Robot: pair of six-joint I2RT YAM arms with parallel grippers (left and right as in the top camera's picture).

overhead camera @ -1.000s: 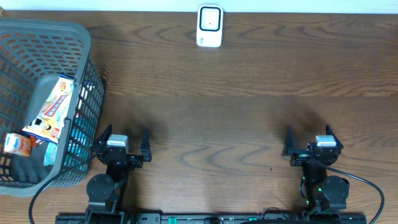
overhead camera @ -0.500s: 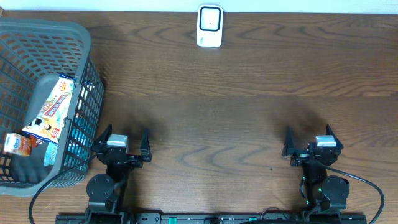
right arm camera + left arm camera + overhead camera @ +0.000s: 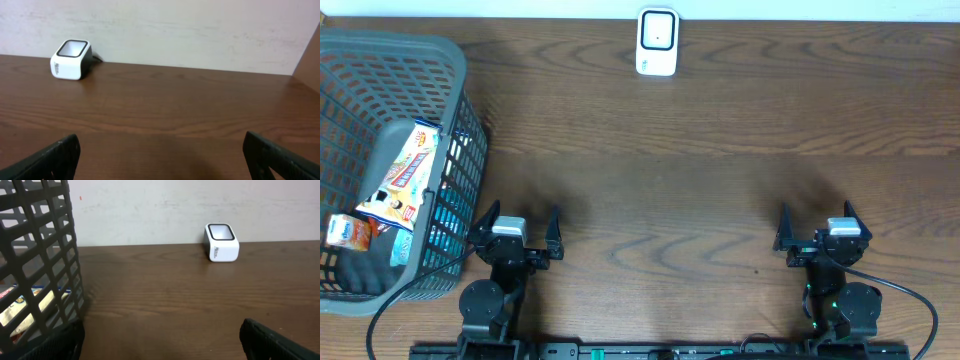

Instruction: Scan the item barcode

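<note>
1. Basket (image 3: 400, 40): grey mesh, far L edge of table (image 3: 720, 150), partly cut off in overhead view. Its R wall fills the L side of the L wrist view.
2. Packet (image 3: 408, 170): the item, inside basket, close to the R wall. Long axis runs near-L to far-R in overhead view, w/ far end pointing toward that wall. Printed face up; barcode can't be made out.
3. Carton (image 3: 347, 231): small, orange/white, also in basket, just beside packet's near end on its L. Dark thing under both, can't tell what.
4. L gripper (image 3: 523, 218): just R of basket's near corner, by near table edge. Jaws wide apart, nothing btwn them, pointing to far side. L wrist view shows only finger ends at the bottom corners, bare wood btwn.
5. Scanner (image 3: 657, 42): white w/ dark window, at far table edge, approx. centre, well apart from basket and both grippers. Long axis runs near to far; window on top face, looking up.
6. R gripper (image 3: 816, 215): by near table edge, R side. Jaws wide apart, empty, pointing to far side. In R wrist view, scanner (image 3: 71, 60) sits far L.
</note>
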